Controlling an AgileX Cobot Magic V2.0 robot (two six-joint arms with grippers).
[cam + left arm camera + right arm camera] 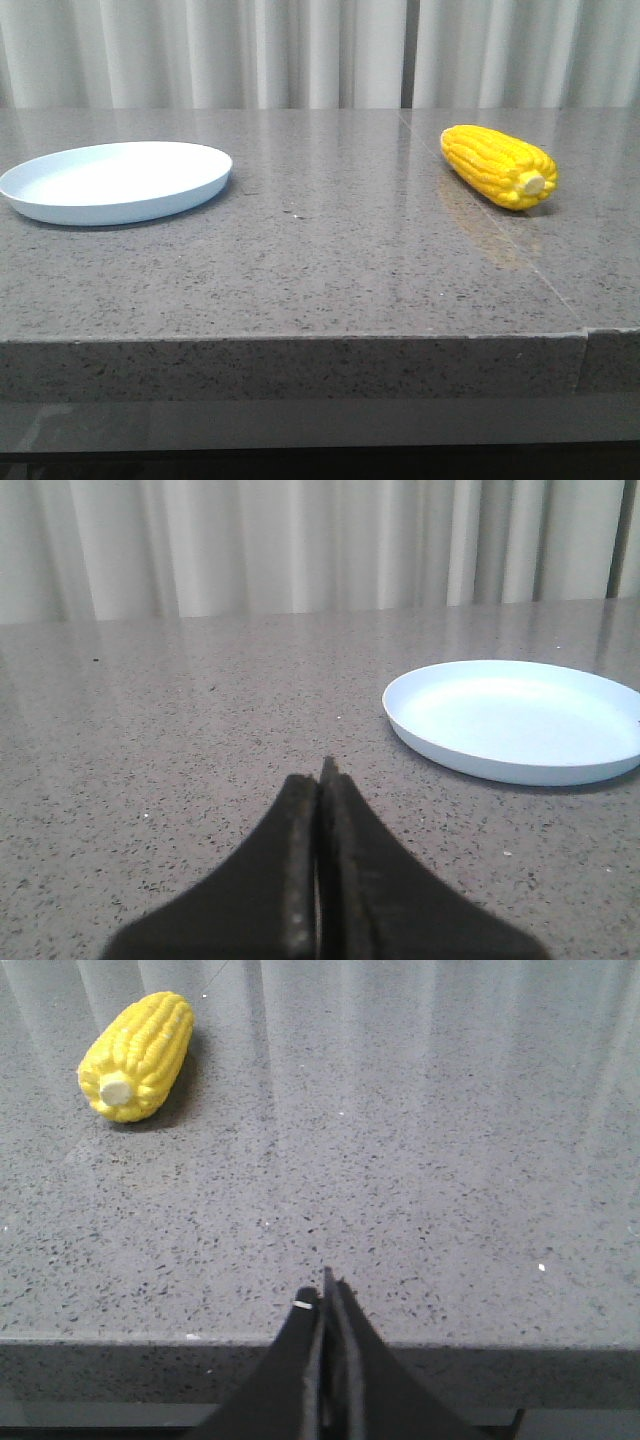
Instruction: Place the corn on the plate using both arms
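1. A grey speckled stone table (330, 270) fills the front view, with pale pleated curtains (300, 50) hanging behind it.
2. The plate (115, 182), round, shallow and pale blue-white, sits on the table's left side. Nothing lies on it.
3. The corn (498, 165), bright yellow with rows of kernels, lies on its side on the table's right side, well apart from the plate. Its pale stub end faces the front edge of the table and slightly to the right; its tapered tip points away, toward the curtains.
4. A thin seam (480, 210) runs through the table top, passing close to the corn.
5. Neither arm shows in the front view.
6. In the left wrist view, the left end effector (322, 780) appears as two dark angular fingers pressed together, holding nothing. It hovers well above bare table, with the plate (515, 720) ahead of it and off to one side, not touching.
7. In the right wrist view, the right end effector (327, 1295) also has its dark fingers pressed together, holding nothing. Its tips sit over the front edge of the table. A tiny pale speck (303, 1305) shows on one finger.
8. In that same view, the corn (137, 1055) lies farther out on the table, well apart from the fingertips, its stub end turned toward the camera.
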